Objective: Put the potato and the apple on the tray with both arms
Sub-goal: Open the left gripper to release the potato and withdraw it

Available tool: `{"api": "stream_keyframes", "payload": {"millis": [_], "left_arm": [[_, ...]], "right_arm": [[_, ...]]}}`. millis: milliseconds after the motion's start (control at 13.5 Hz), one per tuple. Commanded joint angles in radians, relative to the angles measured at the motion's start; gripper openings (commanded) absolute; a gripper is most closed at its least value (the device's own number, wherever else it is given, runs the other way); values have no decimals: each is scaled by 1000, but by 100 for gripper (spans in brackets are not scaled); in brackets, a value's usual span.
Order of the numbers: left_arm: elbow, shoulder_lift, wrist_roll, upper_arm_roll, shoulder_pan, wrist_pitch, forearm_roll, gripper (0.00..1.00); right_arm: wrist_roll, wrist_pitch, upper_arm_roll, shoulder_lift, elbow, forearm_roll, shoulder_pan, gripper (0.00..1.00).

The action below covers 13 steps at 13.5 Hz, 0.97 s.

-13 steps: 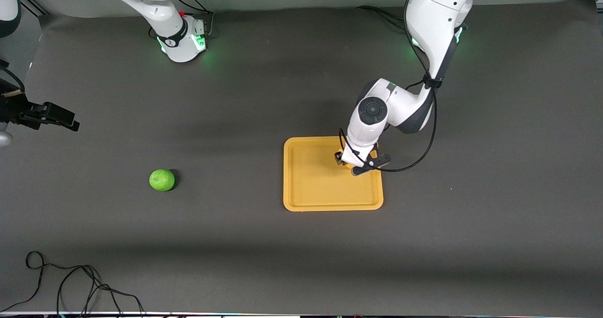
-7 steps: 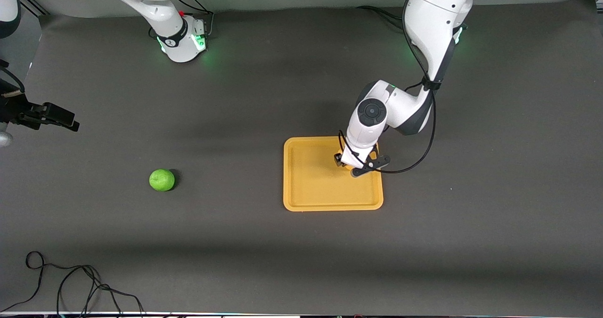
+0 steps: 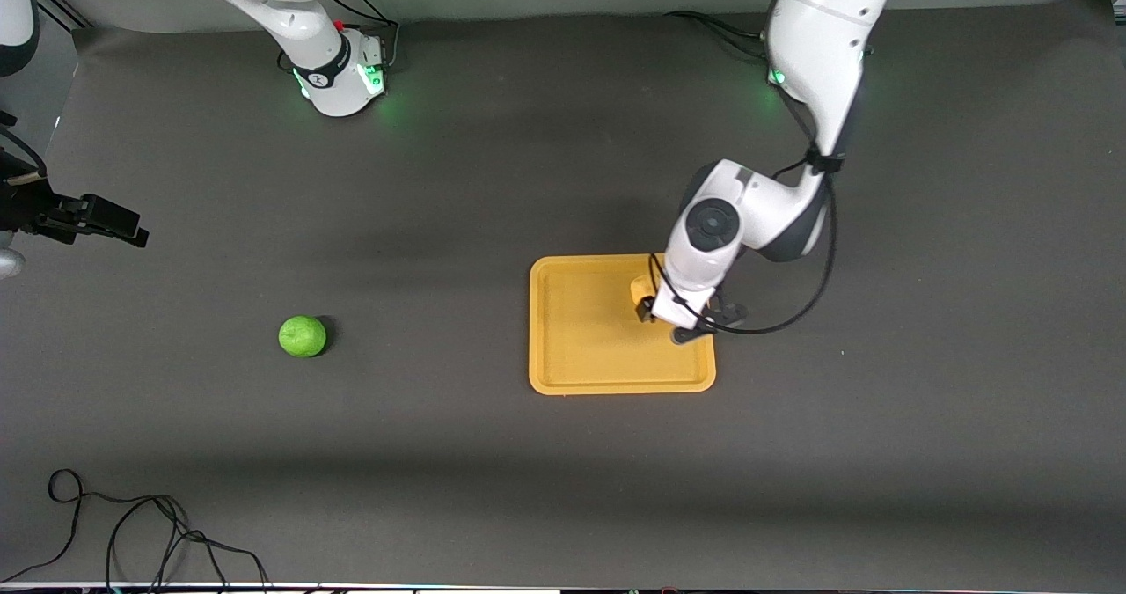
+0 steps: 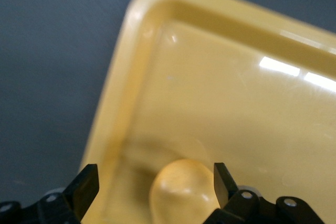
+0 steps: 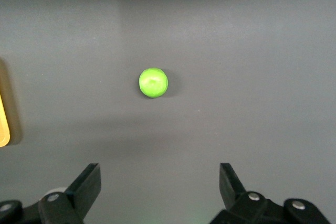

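The yellow-tan potato (image 3: 641, 288) lies on the orange-yellow tray (image 3: 581, 374), near the corner toward the robots' bases and the left arm's end. My left gripper (image 3: 677, 319) is open just above it. In the left wrist view the potato (image 4: 181, 190) sits between the spread fingers (image 4: 86, 187), close to one and apart from the other. The green apple (image 3: 302, 336) rests on the mat toward the right arm's end. My right gripper (image 5: 157, 187) is open and empty, high above the mat, with the apple (image 5: 153, 82) well below it.
A loose black cable (image 3: 132, 532) lies on the mat near the front camera at the right arm's end. The tray's edge (image 5: 3, 121) shows at the border of the right wrist view. Dark mat lies between apple and tray.
My left gripper has shifted toward the left arm's end of the tray and lifted slightly. The potato now shows only partly uncovered on the tray. The right arm and apple have not moved.
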Motion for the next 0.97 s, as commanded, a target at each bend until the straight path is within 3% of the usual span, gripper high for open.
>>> {"api": "stream_keyframes", "payload": {"millis": [0,148,371,520,742,891], "left_arm": [[190,-76,138,-1,70,-362,5,96],[298,-104,262,1,124,-555,-4,95],[298,-203,555,4,231,-681,11,90],[294,-265,735,4,308,-733,66,97],[292,-328,994,1,470,-784,88,99],[300,-387,1042,3,530,-838,76,98]], "right_arm": [[-20,-5,4,6,14,22,-15,100],[-14,48,4,17,-5,22,-12,100],[-11,180,9,92,-23,34,-2,100],[-11,249,9,147,-46,91,-2,100],[-11,463,9,179,-202,93,20,100],[-10,647,9,192,-337,93,50,100]]}}
